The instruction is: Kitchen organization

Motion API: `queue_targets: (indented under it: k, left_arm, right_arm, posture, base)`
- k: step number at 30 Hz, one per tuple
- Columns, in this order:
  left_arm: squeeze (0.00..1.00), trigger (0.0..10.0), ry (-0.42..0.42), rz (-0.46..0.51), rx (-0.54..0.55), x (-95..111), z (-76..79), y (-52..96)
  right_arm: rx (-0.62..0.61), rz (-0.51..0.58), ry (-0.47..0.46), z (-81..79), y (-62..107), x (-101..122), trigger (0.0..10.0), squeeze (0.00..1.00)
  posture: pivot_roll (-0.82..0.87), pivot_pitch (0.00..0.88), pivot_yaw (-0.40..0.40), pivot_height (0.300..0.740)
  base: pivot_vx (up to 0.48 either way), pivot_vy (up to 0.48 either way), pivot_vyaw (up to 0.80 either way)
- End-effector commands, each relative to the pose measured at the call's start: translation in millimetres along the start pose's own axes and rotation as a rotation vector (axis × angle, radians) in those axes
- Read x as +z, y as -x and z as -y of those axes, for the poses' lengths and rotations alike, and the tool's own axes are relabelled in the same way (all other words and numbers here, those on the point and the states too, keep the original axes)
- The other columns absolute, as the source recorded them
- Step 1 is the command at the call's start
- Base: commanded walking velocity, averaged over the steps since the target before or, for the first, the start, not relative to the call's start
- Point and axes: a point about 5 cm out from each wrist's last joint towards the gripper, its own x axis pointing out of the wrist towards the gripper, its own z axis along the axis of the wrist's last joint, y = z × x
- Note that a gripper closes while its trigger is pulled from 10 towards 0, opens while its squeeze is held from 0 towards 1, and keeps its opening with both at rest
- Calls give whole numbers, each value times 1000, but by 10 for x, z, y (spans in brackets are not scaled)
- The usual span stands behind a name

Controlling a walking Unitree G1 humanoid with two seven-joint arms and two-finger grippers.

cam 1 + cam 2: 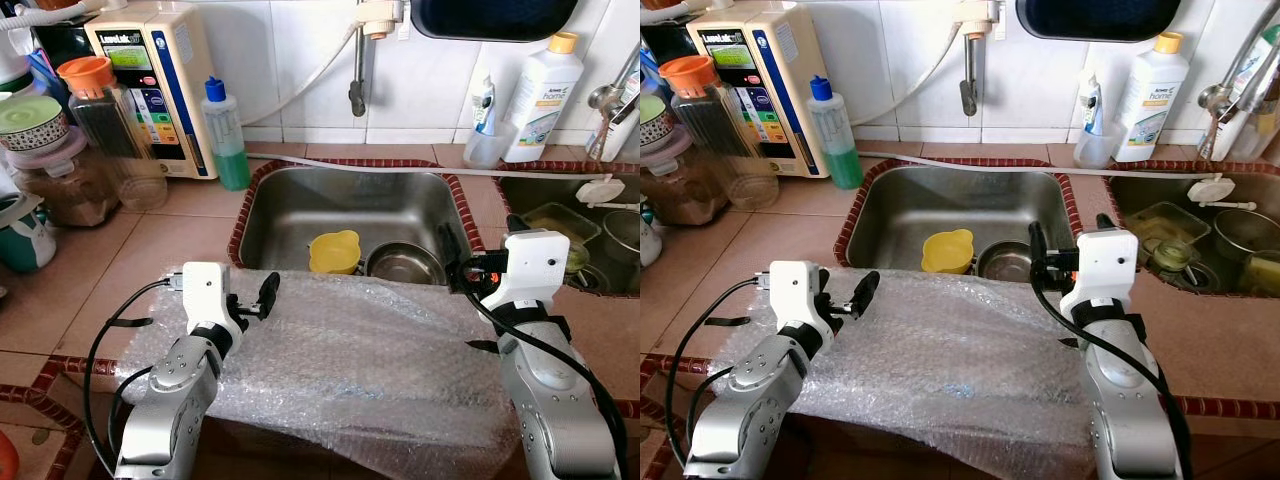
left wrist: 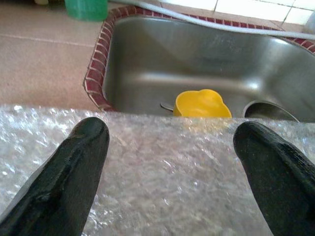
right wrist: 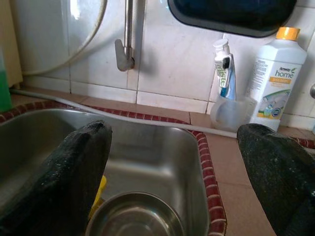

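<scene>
Left gripper (image 2: 172, 167): fingers (image 2: 69, 172) spread wide, nothing between them, poised just above the bubble wrap sheet (image 1: 380, 350), pointing toward the sink (image 1: 300, 195). Right gripper (image 3: 174, 167): fingers (image 3: 74, 167) likewise wide apart and holding nothing, raised at the sink's front right corner, aimed toward the tiled back wall.

Bubble wrap sheet: spread flat across the front counter edge, covering the sink's front rim and hanging over the counter's front. Both arms positioned above it, left arm near its left end, right arm near its right end.

Inside the sink: yellow cup (image 1: 334, 251) near the front wall, steel bowl (image 1: 405, 265) just beside it on the right. Both partly hidden behind the sheet's far edge in the left wrist view.

Behind the sink: faucet spout (image 1: 357, 95) hanging from the wall, white hose (image 1: 400, 167) lying along the back rim. Right of the faucet: clear cup with a tube (image 1: 484, 135) and white bottle with orange cap (image 1: 540, 95) near each other against the wall. Left of the sink: green bottle with blue cap (image 1: 227, 135), then the white water unit (image 1: 155, 85) and jars (image 1: 100, 130) further left.

Right of the sink: second basin (image 1: 575, 225) containing dishes, contents unclear.
</scene>
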Motion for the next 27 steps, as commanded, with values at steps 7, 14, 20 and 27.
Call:
queue_targets:
  k: [7,14,20,27]
  left_arm:
    - [0,10000,-13,9,-6,50,2,17]
    - [0,10000,-22,6,-19,61,12,7]
    - [0,10000,-21,-3,-26,46,21,7]
    - [0,10000,-15,-3,-23,47,13,7]
  right_arm:
    - [24,5,-8,-51,-40,64,10000,565]
    - [30,1,-15,-83,-40,68,10000,557]
    - [32,3,-18,-88,-57,73,10000,545]
    - [36,4,-18,-92,-70,79,10000,545]
  posture:
    - [-17,10,59,740]
    - [-21,9,62,740]
    - [-19,7,63,740]
    - [-15,6,59,740]
  base:
    - [0,0,0]
    - [-71,0,0]
    - [-306,0,0]
    - [-318,0,0]
